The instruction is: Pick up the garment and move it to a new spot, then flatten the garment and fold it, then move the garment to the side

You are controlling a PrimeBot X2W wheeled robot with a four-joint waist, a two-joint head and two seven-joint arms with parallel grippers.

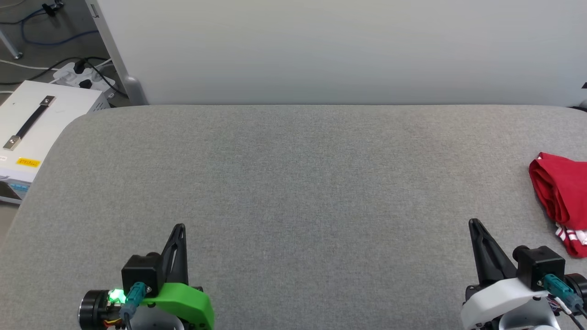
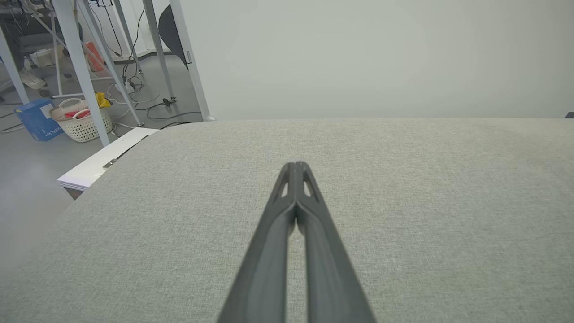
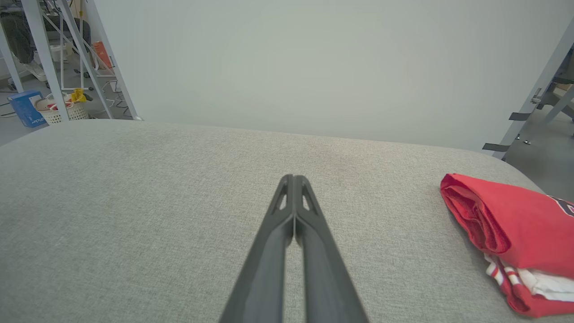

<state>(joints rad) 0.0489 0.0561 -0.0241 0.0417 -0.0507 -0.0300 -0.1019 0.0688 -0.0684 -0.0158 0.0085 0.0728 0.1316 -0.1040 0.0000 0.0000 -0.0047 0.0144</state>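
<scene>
Jaws shut, left gripper (image 1: 179, 227) and right gripper (image 1: 473, 222) sit over the table (image 1: 293, 183) near its front edge; garment (image 1: 562, 192) hugs its right edge.

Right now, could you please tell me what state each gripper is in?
Left gripper: shut, holding nothing.
Right gripper: shut, holding nothing; the garment lies apart, to its right.

Grey fabric table (image 1: 293, 192), folded red garment (image 1: 562, 192) at right edge

Grey fabric table (image 1: 293, 192), white box (image 1: 64, 110) alongside.
</scene>
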